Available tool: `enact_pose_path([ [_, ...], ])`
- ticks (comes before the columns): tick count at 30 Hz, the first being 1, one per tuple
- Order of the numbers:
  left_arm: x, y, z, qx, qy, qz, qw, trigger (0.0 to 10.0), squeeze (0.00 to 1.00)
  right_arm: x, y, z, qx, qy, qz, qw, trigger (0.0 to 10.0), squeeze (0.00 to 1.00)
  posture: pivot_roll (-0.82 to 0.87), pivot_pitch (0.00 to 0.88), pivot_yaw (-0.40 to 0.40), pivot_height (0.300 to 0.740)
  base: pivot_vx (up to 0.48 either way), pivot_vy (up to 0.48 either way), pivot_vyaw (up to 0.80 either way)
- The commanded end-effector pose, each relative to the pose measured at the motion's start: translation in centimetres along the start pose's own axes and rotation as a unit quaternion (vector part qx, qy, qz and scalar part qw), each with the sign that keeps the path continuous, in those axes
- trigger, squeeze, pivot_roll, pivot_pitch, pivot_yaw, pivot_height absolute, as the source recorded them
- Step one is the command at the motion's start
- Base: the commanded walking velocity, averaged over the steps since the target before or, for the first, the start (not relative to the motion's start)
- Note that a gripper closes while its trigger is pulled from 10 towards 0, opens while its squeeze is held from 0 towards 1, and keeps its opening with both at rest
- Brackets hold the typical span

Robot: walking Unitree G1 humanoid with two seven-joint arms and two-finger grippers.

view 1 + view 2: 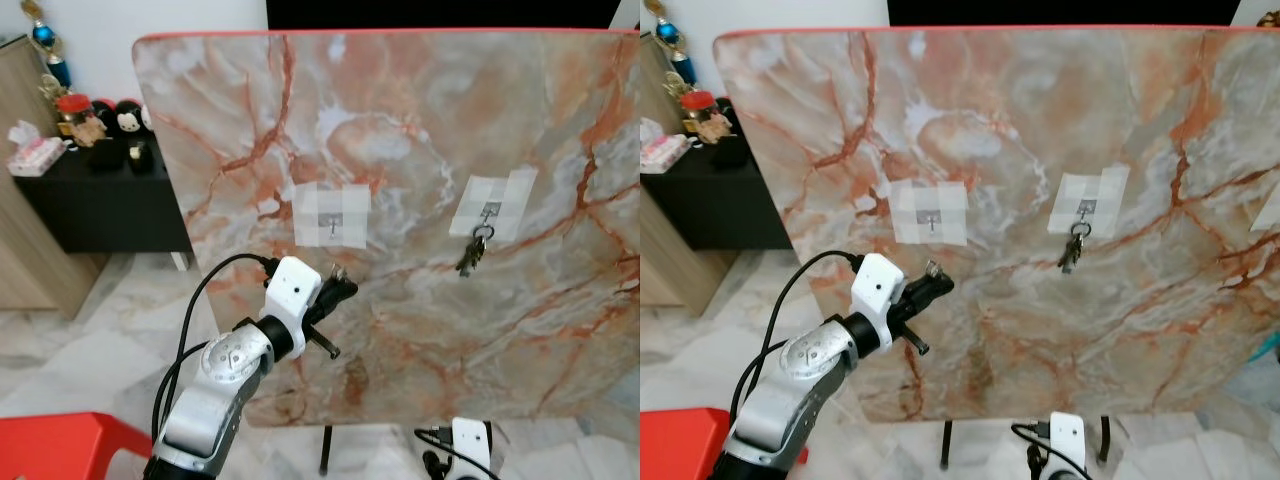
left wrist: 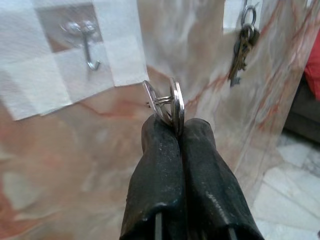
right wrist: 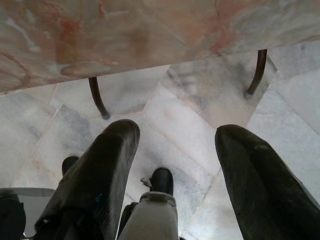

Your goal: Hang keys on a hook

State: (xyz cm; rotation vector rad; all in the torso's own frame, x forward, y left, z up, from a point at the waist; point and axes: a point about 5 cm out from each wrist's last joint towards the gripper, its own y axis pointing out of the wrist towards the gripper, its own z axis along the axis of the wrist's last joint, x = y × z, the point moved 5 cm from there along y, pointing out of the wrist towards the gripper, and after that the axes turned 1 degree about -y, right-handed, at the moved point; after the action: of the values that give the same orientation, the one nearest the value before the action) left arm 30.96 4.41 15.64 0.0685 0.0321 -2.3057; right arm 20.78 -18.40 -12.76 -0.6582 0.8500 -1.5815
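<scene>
A marble-patterned board (image 1: 400, 130) stands upright before me with two small metal hooks on white taped patches. The left hook (image 1: 331, 222) is bare; in the left wrist view it shows as a hook (image 2: 90, 52). A bunch of keys (image 1: 472, 250) hangs from the right hook (image 1: 490, 212). My left gripper (image 1: 343, 284) is raised close to the board, just below the bare hook, and is shut on a silver key ring (image 2: 170, 100) that sticks out past its fingertips. My right gripper (image 3: 175, 145) hangs low by the floor, open with nothing between its fingers.
A black cabinet (image 1: 90, 200) with toys and small ornaments stands at the left beside a wooden unit. A red object (image 1: 60, 445) sits at the lower left. The board rests on thin dark legs (image 3: 97, 97) over a pale marble floor.
</scene>
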Motion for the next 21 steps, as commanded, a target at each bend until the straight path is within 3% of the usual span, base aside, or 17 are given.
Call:
enact_pose_path([
  [1, -0.1, -0.2, 0.3, 0.0, 0.008, -0.005, 1.0, 10.0, 0.0, -0.2, 0.0, 0.1, 0.002, 0.004, 0.001, 1.0, 10.0, 0.0, 0.08, 0.0, -0.027, 0.74, 0.0, 0.48, 0.0],
  [5, 0.1, -0.1, 0.4, 0.001, 0.008, -0.007, 1.0, 10.0, 0.0, -0.2, 0.0, 0.1, 0.001, -0.003, 0.003, 1.0, 10.0, 0.0, 0.08, 0.0, -0.028, 0.74, 0.0, 0.38, -0.8],
  [14, 0.6, -0.3, 0.7, 0.01, 0.012, -0.019, 1.0, 10.0, 0.0, -0.2, 0.0, -0.2, -0.003, -0.008, 0.005, 1.0, 10.0, 0.0, 0.09, 0.0, -0.03, 0.74, 0.0, 0.0, -0.77],
  [21, 1.1, -0.3, 0.7, 0.012, 0.014, -0.031, 0.999, 10.0, 0.0, -0.2, 0.0, -0.2, -0.001, -0.007, 0.004, 1.0, 10.0, 0.0, 0.09, 0.0, -0.028, 0.74, 0.0, 0.0, 0.0],
])
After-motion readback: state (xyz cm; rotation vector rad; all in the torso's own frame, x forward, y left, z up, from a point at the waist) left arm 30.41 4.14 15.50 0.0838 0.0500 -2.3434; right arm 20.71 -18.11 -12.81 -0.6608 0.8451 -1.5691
